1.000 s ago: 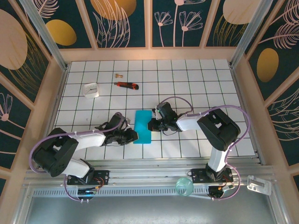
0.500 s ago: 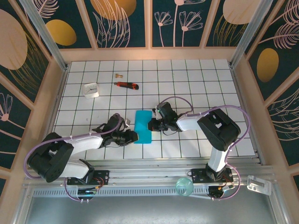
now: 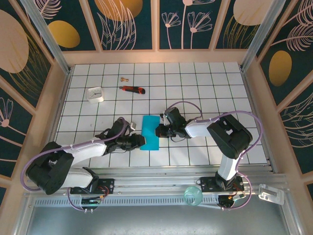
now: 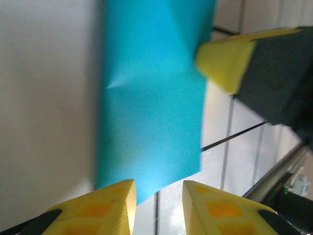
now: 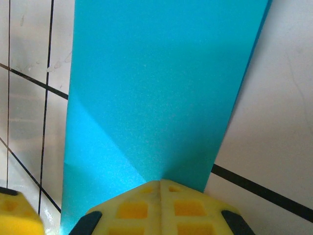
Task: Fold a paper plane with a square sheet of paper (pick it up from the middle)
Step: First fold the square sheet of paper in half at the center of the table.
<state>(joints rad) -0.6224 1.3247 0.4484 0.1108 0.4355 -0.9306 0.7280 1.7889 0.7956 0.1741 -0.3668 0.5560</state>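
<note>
The square sheet of paper (image 3: 150,132) lies on the tiled table as a folded teal rectangle, long side running away from me; a diagonal crease shows on it (image 5: 146,98). My right gripper (image 3: 157,131) is shut, its joined tips (image 5: 161,188) pressed down on the paper's right edge. My left gripper (image 3: 142,141) sits low at the paper's near left corner (image 4: 146,181). It is open (image 4: 159,205), with bare tile in the gap and the paper's edge just beyond its left finger (image 4: 110,205). The right gripper's fingertip (image 4: 225,58) rests on the paper opposite.
A white square block (image 3: 95,94), a red-and-black utility knife (image 3: 132,89) and a small brass piece (image 3: 123,78) lie at the back left. Wooden walls (image 3: 54,98) ring the table. A pale green round object (image 3: 193,196) sits on the front rail.
My left gripper has risen a little and its jaws have spread apart. The right gripper and the paper have stayed put.
</note>
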